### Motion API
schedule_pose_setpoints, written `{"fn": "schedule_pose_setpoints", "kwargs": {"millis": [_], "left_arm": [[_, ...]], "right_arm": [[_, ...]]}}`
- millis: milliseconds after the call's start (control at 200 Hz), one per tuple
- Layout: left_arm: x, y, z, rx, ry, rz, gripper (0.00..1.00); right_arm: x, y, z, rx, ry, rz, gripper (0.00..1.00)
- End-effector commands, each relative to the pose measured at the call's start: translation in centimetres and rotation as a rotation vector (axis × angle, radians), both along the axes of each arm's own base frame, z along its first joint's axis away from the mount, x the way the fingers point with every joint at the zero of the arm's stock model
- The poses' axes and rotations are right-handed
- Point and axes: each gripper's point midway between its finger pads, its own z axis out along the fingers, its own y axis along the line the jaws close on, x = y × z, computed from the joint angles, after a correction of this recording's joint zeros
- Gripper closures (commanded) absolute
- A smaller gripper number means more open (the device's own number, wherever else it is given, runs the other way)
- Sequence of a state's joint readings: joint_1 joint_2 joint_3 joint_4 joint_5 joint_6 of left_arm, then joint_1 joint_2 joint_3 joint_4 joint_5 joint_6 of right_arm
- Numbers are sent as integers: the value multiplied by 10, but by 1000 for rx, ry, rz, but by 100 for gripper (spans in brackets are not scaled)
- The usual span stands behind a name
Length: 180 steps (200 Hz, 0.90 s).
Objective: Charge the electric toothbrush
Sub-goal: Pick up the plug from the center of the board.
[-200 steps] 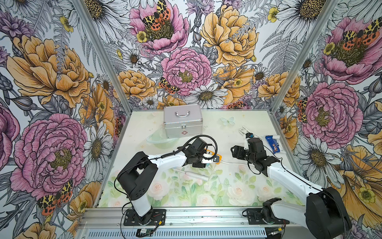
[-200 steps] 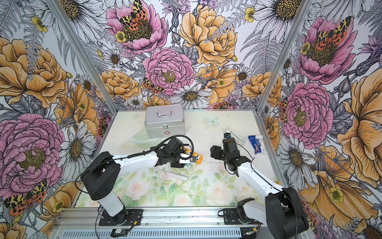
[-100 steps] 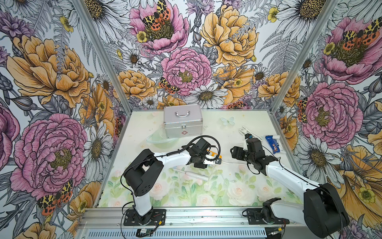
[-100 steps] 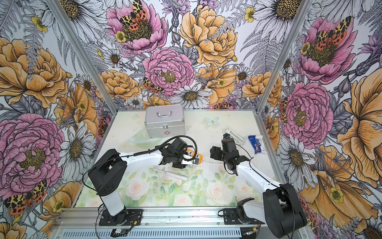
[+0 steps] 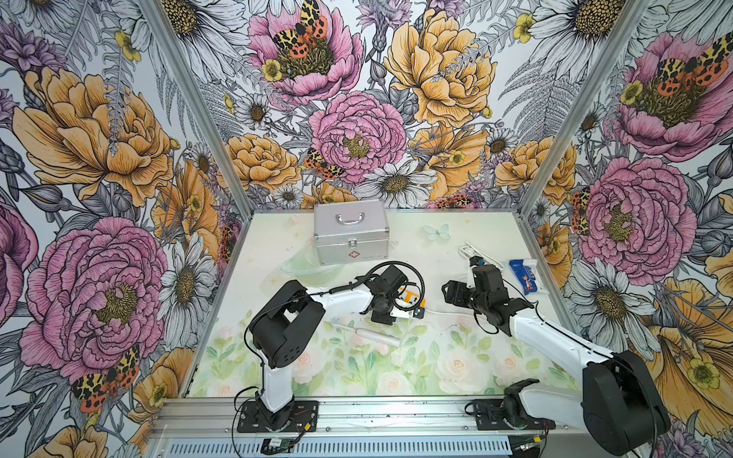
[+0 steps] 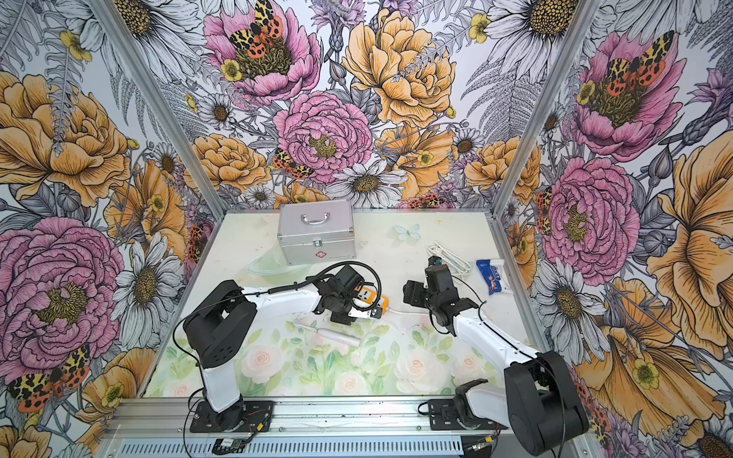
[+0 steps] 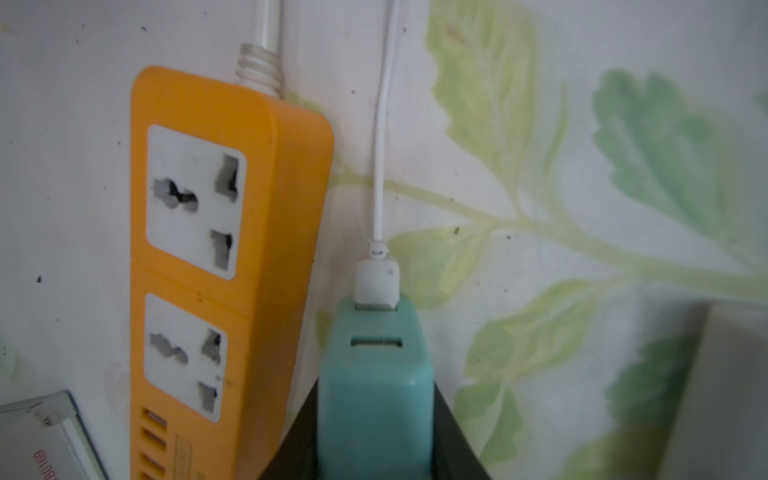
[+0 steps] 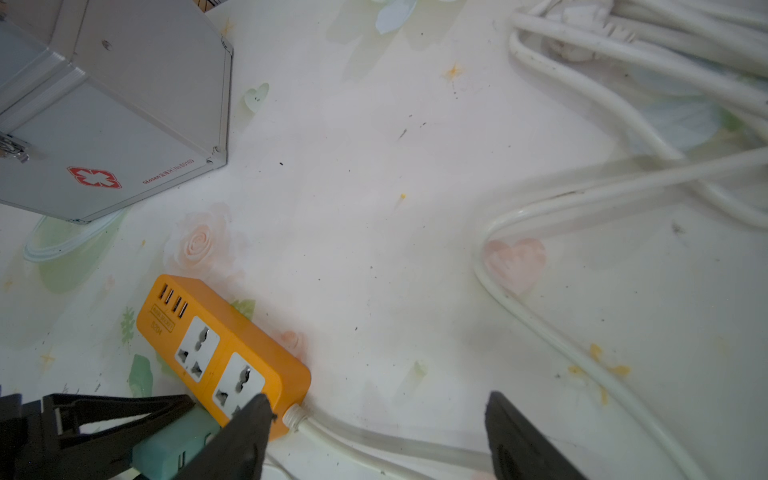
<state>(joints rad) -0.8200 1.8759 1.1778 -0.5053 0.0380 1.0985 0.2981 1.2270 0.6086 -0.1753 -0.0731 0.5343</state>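
Note:
The electric toothbrush [image 5: 375,338] [image 6: 339,336], a slim white wand, lies flat on the mat in front of my left arm, untouched. Just behind it lies the orange power strip [image 5: 410,299] [image 7: 216,249] [image 8: 220,353]. My left gripper [image 7: 374,399] [image 5: 396,313] is shut on the teal adapter [image 7: 374,374] [image 8: 170,451], which rests beside the strip with a thin white cable [image 7: 380,166] plugged into it. My right gripper [image 8: 376,405] [image 5: 452,291] hovers open over the strip's cord end, holding nothing.
A silver first-aid case [image 5: 351,238] [image 8: 108,116] stands at the back. Loops of thick white cord [image 8: 540,316] [image 5: 474,253] spread at the right, beside a blue packet [image 5: 523,275]. A pale green shape is printed on the mat left of the case.
My left gripper has shifted slightly right beside the strip, and its jaws have narrowed onto the teal adapter. The right arm has barely moved.

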Motion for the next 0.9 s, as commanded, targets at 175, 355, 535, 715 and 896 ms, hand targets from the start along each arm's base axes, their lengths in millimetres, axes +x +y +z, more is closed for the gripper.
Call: {"fn": "schedule_pose_setpoints", "kwargs": {"millis": [175, 355, 535, 715, 896], "left_arm": [[9, -7, 28, -122, 65, 84, 99], [18, -17, 94, -364, 74, 121, 100], [26, -21, 145, -600, 86, 164, 100], [36, -27, 164, -767, 57, 239, 100], [49, -38, 174, -875, 59, 345, 100]], "right_arm": [[5, 5, 15, -3, -50, 39, 18], [0, 15, 44, -9, -157, 157, 18], [-19, 27, 102, 83, -303, 235, 18], [-46, 47, 170, 259, -358, 318, 19], [-62, 56, 205, 357, -375, 347, 20]]}}
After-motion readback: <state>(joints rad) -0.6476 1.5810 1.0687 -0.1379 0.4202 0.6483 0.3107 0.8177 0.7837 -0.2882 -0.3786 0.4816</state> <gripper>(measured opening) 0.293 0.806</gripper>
